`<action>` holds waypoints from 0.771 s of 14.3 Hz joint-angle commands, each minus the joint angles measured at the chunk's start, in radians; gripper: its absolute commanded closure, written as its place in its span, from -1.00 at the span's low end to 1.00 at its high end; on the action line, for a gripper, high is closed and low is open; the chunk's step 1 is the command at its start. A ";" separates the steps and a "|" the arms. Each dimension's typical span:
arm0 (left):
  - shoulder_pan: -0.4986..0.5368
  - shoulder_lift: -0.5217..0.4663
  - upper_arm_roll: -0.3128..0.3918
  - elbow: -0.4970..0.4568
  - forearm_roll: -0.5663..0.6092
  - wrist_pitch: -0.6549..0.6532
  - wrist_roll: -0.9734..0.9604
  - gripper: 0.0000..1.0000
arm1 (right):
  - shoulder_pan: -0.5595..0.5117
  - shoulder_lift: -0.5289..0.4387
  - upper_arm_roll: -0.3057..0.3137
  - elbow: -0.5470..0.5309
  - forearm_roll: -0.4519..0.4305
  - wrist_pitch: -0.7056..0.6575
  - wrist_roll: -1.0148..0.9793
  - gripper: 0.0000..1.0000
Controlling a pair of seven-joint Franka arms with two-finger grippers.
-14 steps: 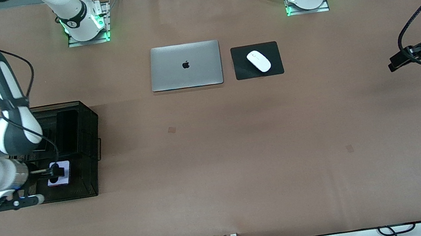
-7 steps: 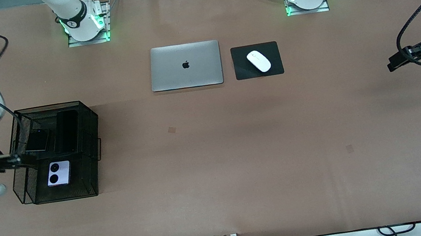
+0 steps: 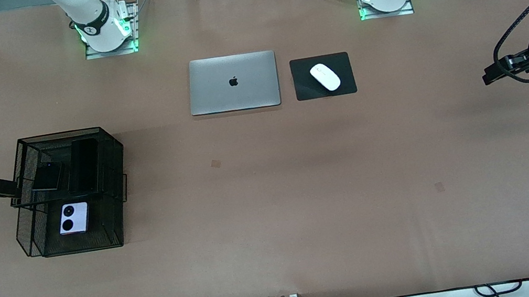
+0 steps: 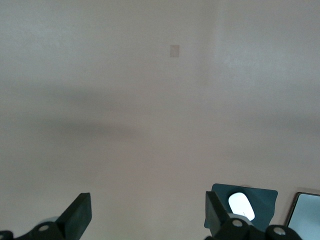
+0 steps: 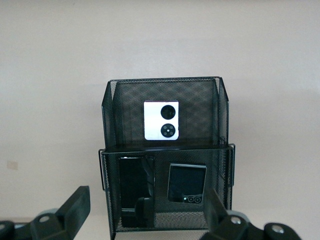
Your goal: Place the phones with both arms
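A black mesh basket (image 3: 115,156) stands toward the right arm's end of the table and holds three phones. The long black slab (image 3: 85,165) and the small squarish black phone (image 3: 47,176) lie side by side on its raised part. The lilac-white phone (image 3: 74,218) with two round lenses lies lower, nearer the front camera. My right gripper (image 3: 10,187) hovers open and empty high above the basket; its wrist view shows the basket (image 5: 165,87), lilac phone (image 5: 161,120), slab (image 5: 136,190) and small black phone (image 5: 186,182). My left gripper (image 3: 489,77) hangs open and empty over bare table at its own end.
A closed silver laptop (image 3: 233,83) and a white mouse (image 3: 325,76) on a black pad (image 3: 345,83) lie between the two arm bases. The left wrist view catches the mouse (image 4: 241,205) and the laptop's corner (image 4: 305,215) past its open gripper (image 4: 148,217).
My right gripper has risen higher above the lilac-white phone, and the phone stays lying in the basket. The left gripper has barely shifted.
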 commanded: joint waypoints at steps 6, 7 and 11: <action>-0.001 -0.005 -0.002 0.000 0.001 -0.006 0.026 -1.00 | 0.051 -0.097 -0.061 -0.032 0.018 -0.018 0.040 -1.00; -0.001 -0.005 -0.002 0.000 0.000 -0.006 0.026 -1.00 | 0.077 -0.107 -0.090 -0.042 0.016 -0.019 0.038 -1.00; -0.003 -0.005 -0.002 0.001 0.000 -0.006 0.026 -1.00 | 0.104 -0.153 -0.122 -0.104 0.014 -0.005 0.035 -1.00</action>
